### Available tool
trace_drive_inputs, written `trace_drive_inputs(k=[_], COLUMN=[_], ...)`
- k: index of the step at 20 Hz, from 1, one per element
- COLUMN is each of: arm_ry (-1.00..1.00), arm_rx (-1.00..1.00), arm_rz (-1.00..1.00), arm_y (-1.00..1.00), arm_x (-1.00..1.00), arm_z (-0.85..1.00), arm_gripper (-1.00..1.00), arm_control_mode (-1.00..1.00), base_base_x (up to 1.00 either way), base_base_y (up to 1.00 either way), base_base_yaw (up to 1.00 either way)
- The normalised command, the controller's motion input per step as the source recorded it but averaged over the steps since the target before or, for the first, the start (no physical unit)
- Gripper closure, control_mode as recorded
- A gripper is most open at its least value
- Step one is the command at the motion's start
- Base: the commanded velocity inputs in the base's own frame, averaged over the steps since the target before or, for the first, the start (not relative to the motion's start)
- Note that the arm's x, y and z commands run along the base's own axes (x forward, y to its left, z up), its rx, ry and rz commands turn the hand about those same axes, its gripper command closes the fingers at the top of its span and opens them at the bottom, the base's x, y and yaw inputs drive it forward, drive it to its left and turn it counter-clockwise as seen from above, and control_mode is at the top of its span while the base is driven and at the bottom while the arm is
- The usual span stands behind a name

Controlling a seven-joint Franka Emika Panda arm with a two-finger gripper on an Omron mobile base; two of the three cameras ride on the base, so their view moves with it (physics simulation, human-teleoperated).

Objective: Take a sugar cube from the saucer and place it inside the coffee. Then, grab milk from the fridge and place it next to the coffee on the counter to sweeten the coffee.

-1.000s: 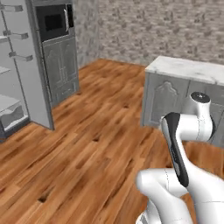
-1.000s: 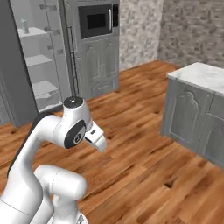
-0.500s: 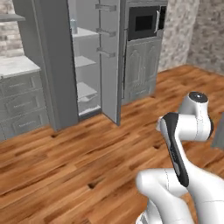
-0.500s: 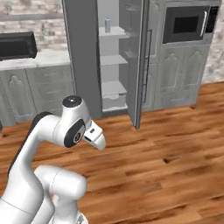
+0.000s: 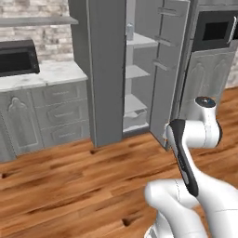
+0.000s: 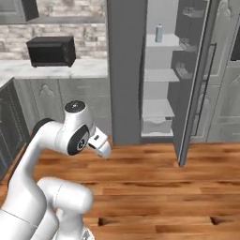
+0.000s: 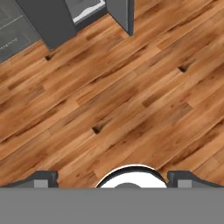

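Milk (image 6: 159, 33) stood upright on the top shelf of the open fridge (image 6: 126, 70), near that shelf's front edge, its long axis vertical; at that size we could not read which way its gabled top faced. We judged the run to be in its second half: the base faced the fridge, the door hung wide, and the carton was not yet taken. Whether the sugar already sat in the coffee we could not tell from what we saw. Our end effector (image 6: 104, 149) was folded close to the arm, aimed down at the wooden floor (image 7: 113, 96), well apart from the shelves. Its fingers (image 7: 41, 179) sat at the far sides of the hand view, spread apart with nothing between them. Left to do, as we judged it: reach up to the shelf, grasp the carton, carry it to the tabletop (image 5: 42, 74).
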Motion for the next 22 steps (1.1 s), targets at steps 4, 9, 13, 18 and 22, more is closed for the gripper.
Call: trace_drive_inputs(k=[4,9,13,18,22], arm_ry=[0.0,0.0,0.0,0.0,0.0], arm_rx=[0.0,0.0,0.0,0.0,0.0], arm_rz=[0.0,0.0,0.0,0.0,0.0], arm_y=[0.0,0.0,0.0,0.0,0.0], arm_x=[0.0,0.0,0.0,0.0,0.0], arm_z=[0.0,0.0,0.0,0.0,0.0], arm_gripper=[-1.0,-1.0,-1.0,-1.0,-1.0], arm_control_mode=[1.0,1.0,1.0,1.0,1.0], base_base_x=[1.0,1.0,1.0,1.0,1.0], base_base_y=[-0.34,-0.41,-0.44,-0.6,-0.49], base_base_yaw=[0.21,0.2,0.19,0.15,0.13])
